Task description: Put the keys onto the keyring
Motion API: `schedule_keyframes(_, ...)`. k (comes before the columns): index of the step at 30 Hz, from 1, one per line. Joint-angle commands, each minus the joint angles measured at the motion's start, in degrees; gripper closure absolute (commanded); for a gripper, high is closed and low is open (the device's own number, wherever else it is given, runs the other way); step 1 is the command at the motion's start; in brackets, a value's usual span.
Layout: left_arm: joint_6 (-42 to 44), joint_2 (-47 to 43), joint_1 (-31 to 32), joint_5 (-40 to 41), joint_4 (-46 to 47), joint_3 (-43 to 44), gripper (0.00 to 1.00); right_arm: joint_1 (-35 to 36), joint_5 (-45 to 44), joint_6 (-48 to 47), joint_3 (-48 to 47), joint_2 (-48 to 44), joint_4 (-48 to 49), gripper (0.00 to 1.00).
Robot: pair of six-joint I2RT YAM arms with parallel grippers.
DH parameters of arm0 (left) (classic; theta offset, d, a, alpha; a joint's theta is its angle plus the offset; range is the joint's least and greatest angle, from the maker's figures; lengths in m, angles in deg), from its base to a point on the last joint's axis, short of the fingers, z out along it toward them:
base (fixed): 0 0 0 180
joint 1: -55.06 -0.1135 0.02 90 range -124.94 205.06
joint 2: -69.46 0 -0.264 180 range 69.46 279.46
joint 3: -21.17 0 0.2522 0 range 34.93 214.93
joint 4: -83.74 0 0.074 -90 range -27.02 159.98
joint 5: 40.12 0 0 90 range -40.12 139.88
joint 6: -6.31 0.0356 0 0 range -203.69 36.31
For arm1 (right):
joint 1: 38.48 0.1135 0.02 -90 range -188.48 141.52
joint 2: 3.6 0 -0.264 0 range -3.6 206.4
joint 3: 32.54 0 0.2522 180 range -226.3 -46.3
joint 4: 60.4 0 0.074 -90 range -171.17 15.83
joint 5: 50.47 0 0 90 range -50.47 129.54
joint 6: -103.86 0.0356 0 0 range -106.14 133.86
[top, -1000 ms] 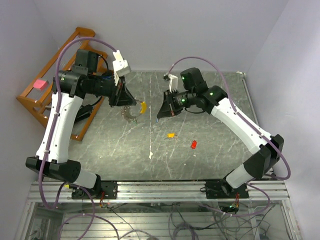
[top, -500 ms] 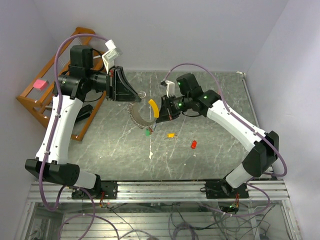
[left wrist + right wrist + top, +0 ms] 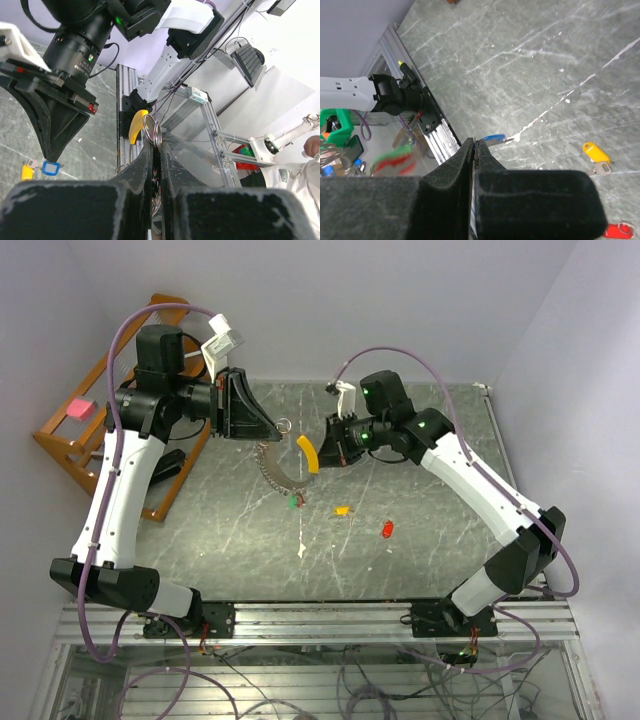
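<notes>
A: Where to look for the keyring (image 3: 283,480)?
B: In the air above the dark grey marbled table (image 3: 230,540), pinched at its thin silvery split ring (image 3: 152,131) in the closed jaws of the left gripper (image 3: 156,150). Under the ring, a fine metal chain (image 3: 268,462) hanging in a curve, beside it a smooth yellow banana-shaped plastic piece (image 3: 308,453).
A: And the right gripper (image 3: 474,145)?
B: Closed as well, clamped on a tiny key with a flat blue plastic head (image 3: 50,167), near the ring, not touching.
A: How to do the threading well?
B: Slowly, probably. Bring the hole of the blue head to the split in the wire, hold the ring steady, slide along the coil, not across. Thin springy wire, easy to twist; hard glossy plastic, easy to drop.
A: Other keys?
B: Flat on the table, well apart from the ring: a key with an orange-yellow head (image 3: 342,510) and a key with a red head (image 3: 388,529). Also a key with a green head (image 3: 294,502) by the low end of the chain; on it or not, impossible to tell.
</notes>
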Motion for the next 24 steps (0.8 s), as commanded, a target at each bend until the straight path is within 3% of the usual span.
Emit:
schedule_keyframes(1,-0.53,-0.08,-0.42,-1.55,1.62,1.70,0.93,-0.20,-2.20,-1.38,-5.52,-1.68,-1.76,1.00)
schedule_keyframes(7,-0.15,0.02,-0.43,1.94,2.01,1.98,0.93,-0.18,-1.94,-1.68,-8.60,-2.30,-2.80,1.00)
schedule_keyframes(11,-1.03,0.40,-0.45,5.29,3.12,3.16,0.93,-0.21,0.87,-0.32,-0.69,-1.66,-0.27,1.00)
schedule_keyframes(17,-6.42,-0.06,-0.48,7.98,9.21,2.76,0.93,0.25,4.19,4.15,14.06,-1.60,11.98,1.00)
schedule_keyframes(24,-7.64,-0.18,-0.45,7.92,10.89,2.10,0.93,3.46,0.54,5.56,19.32,4.50,18.55,1.00)
